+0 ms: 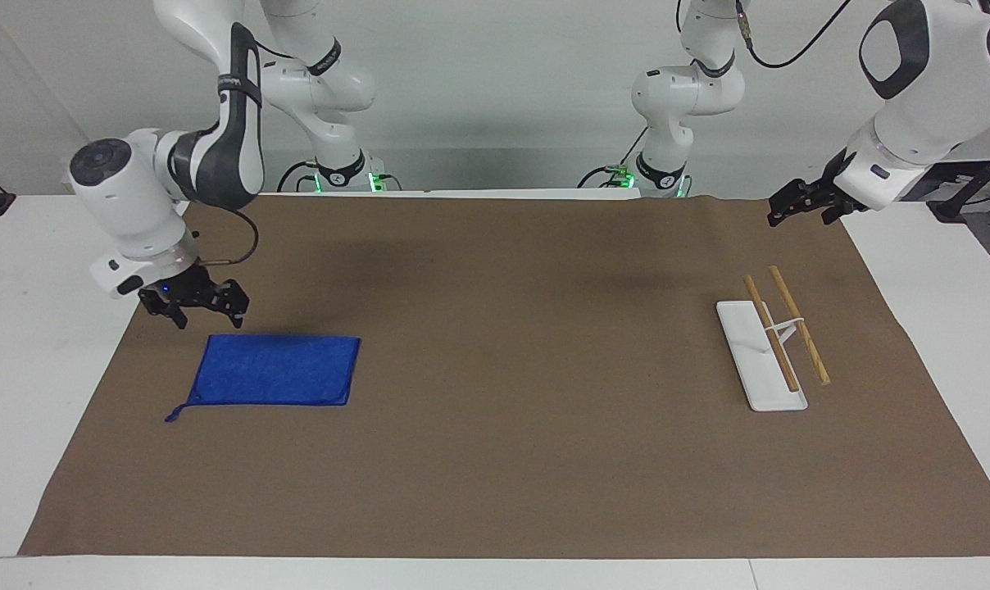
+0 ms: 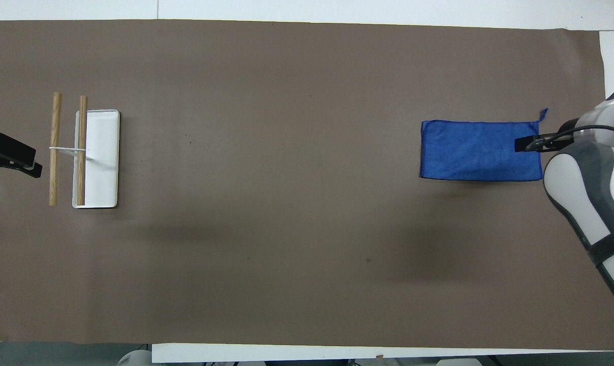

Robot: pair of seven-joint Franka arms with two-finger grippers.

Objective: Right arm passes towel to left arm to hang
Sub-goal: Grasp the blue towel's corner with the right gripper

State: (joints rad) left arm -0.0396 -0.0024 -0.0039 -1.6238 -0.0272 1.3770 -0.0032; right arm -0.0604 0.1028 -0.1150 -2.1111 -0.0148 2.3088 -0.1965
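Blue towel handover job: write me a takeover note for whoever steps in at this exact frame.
Right gripper: open, empty, low over the table by the end of the towel toward the right arm's end; not touching it.
Left gripper: empty, waiting above the mat at the left arm's end.
Royal-blue fuzzy rectangular towel: flat on the brown mat, loop tail at the corner farther from the robots.
White-based rack with two wooden rails: toward the left arm's end, bare.
Done: only the approach.
Left: grasp, lift, pass to the left gripper, hang.

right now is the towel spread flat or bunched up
Spread flat: the towel lies as a clean rectangle on the brown mat, its loop tail sticking out from one corner.
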